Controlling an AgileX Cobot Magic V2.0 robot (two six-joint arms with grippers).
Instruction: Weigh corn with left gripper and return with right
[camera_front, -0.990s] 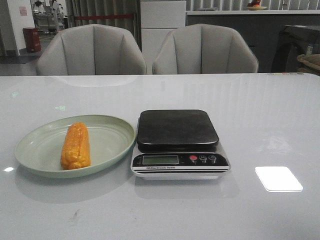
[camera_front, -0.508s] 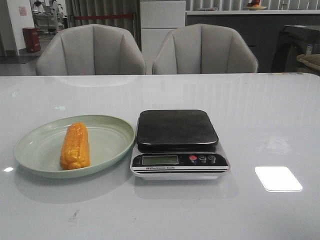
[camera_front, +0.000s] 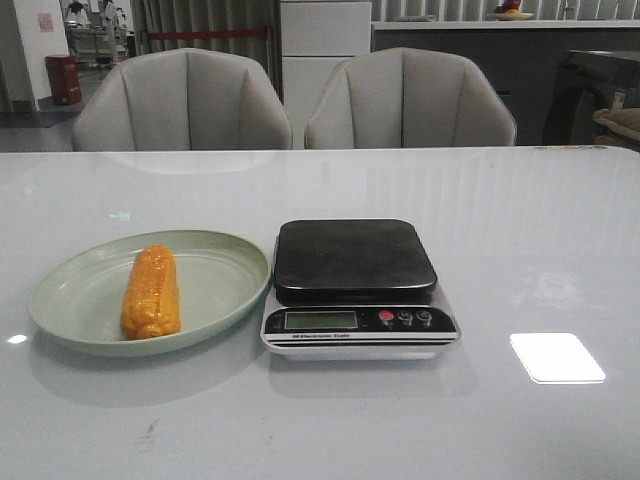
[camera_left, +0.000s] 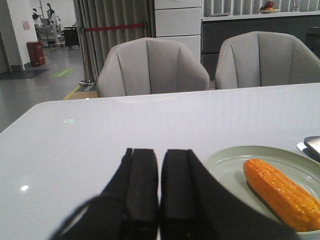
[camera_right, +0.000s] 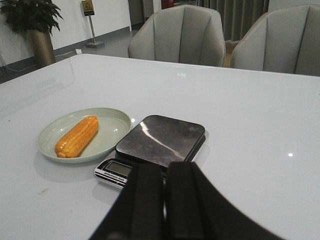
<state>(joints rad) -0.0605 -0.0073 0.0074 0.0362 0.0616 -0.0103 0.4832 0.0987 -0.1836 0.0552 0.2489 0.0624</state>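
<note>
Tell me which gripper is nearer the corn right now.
Left. The left gripper, shut, is held well above the table, short of the plate holding the corn. The right gripper, also shut, is in front of the scale, with the corn beyond it.

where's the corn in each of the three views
Front view: the corn lies lengthwise on the green plate, left of the scale.
Left wrist view: the corn is at the lower right, on the plate.
Right wrist view: the corn is at middle left, on the plate.
Shared landmark: the green plate beside the scale.
</note>
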